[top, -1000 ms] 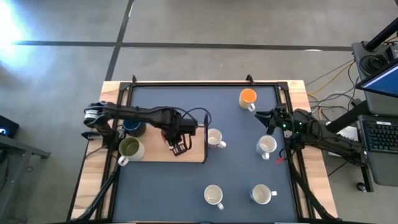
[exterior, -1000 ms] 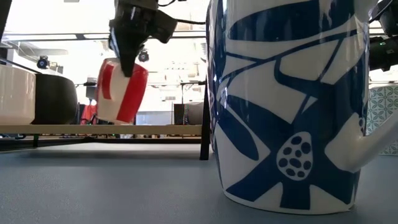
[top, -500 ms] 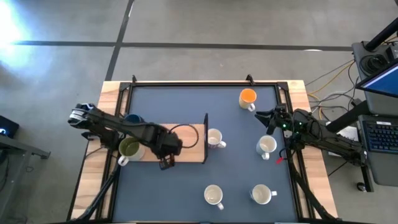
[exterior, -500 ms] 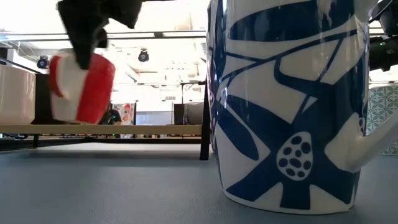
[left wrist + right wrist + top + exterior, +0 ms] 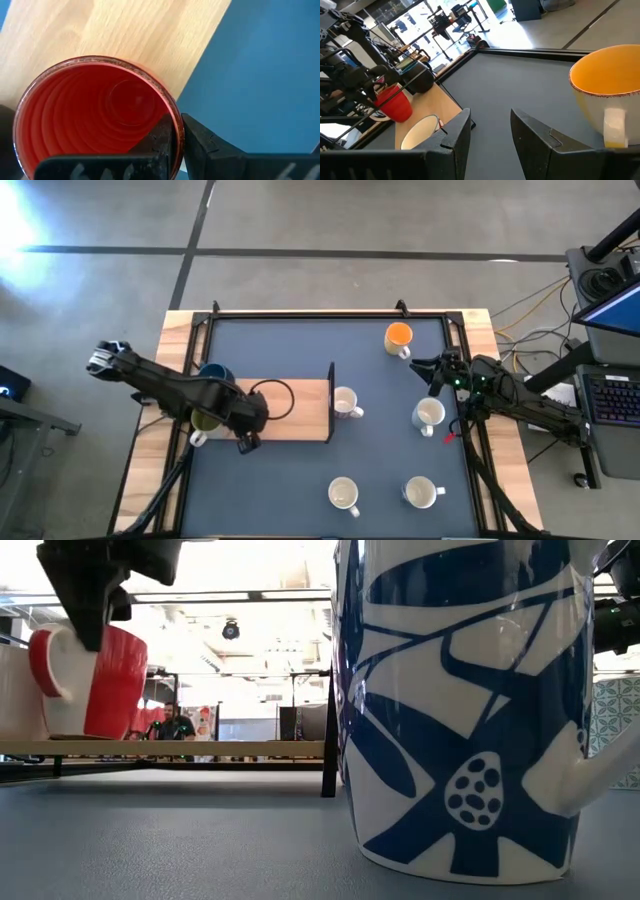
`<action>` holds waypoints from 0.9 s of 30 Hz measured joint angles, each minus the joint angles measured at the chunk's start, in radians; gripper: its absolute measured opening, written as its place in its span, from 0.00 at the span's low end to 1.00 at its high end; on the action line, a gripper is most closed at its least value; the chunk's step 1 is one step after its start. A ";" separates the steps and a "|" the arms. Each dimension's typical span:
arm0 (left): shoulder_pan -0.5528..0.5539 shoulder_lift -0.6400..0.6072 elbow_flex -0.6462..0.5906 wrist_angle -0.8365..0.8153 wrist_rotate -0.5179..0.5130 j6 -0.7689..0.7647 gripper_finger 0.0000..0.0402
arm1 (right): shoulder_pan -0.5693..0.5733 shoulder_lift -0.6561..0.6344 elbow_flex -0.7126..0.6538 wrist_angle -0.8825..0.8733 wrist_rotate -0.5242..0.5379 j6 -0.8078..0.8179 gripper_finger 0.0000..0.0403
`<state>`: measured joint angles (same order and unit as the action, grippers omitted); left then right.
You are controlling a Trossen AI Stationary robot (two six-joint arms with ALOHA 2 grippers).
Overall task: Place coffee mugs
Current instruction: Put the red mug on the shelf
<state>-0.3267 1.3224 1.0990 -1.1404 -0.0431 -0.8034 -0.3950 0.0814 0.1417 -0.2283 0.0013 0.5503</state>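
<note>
The red mug [image 5: 95, 120] hangs under my left gripper [image 5: 177, 131], which is shut on it over the near edge of the wooden board [image 5: 295, 410]. From table height the red mug [image 5: 100, 680] stands upright, its base level with the board top; whether it touches I cannot tell. On the board's left end stand a dark blue mug [image 5: 214, 376] and an olive green mug [image 5: 205, 420]. On the mat rest an orange mug [image 5: 398, 336] and several white mugs, such as one [image 5: 346, 402] beside the board. My right gripper [image 5: 422, 367] waits open at the right. My left gripper pinches the red mug's rim and wall [image 5: 176, 131], with one finger [image 5: 160, 142] inside the mug and the other [image 5: 200, 145] outside. The fingers come from above, pointing steeply down. The mug hangs upright below them, mouth up.
A large blue-and-white patterned mug [image 5: 460, 710] stands close before the low camera and hides much of the table. A dark upright divider [image 5: 331, 400] ends the board on its right. Bare blue mat [image 5: 260, 75] lies along the board's near side.
My left gripper has carried the red mug toward the table's left edge and a little toward the near edge, along the board. The mug hung tilted before and now stands upright. The fingers have stayed shut on it.
</note>
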 joint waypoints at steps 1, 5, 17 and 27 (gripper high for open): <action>0.000 -0.008 -0.005 0.002 0.001 0.001 0.03 | 0.000 0.000 0.000 0.000 0.000 0.000 0.32; 0.000 -0.019 -0.015 0.015 0.001 0.007 0.03 | 0.000 0.000 0.000 0.000 0.000 0.000 0.32; -0.022 -0.017 -0.028 0.022 0.006 -0.030 0.03 | 0.000 0.000 0.000 0.000 0.000 0.000 0.32; -0.067 -0.017 -0.028 0.042 0.015 -0.062 0.03 | 0.000 0.000 0.000 0.000 0.000 0.000 0.32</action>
<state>-0.3942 1.3056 1.0706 -1.0985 -0.0277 -0.8656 -0.3950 0.0814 0.1417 -0.2283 0.0013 0.5503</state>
